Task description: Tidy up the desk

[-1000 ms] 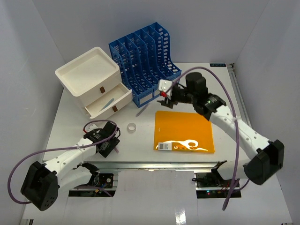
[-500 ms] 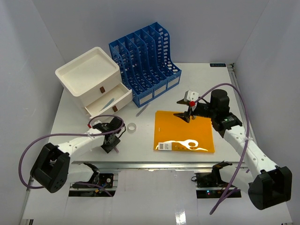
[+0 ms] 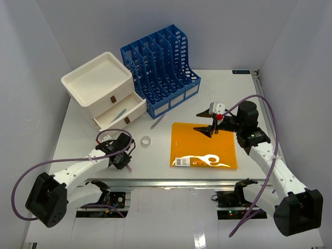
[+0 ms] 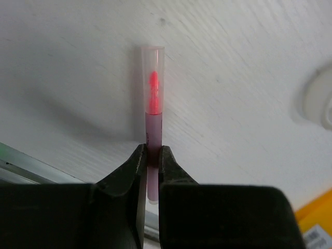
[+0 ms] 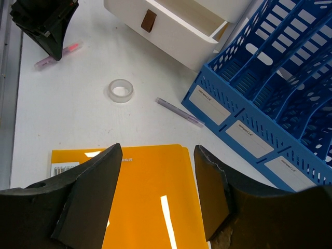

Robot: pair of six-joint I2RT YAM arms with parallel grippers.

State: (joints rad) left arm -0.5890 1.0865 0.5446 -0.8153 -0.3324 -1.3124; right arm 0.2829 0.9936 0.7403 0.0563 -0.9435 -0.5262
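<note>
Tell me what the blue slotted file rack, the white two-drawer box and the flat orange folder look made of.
The blue slotted file rack: likely moulded plastic, semi-gloss; uniform colour, thin walls with oval holes. The white two-drawer box: probably matte plastic, painted wood possible; smooth rounded edges. The flat orange folder: glossy plastic or coated card; bright reflections across it.

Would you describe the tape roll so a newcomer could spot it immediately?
Start at the white drawer box, back left on the desk. In front of it, left of the orange folder, lies the tape roll: the only small clear ring.
</note>
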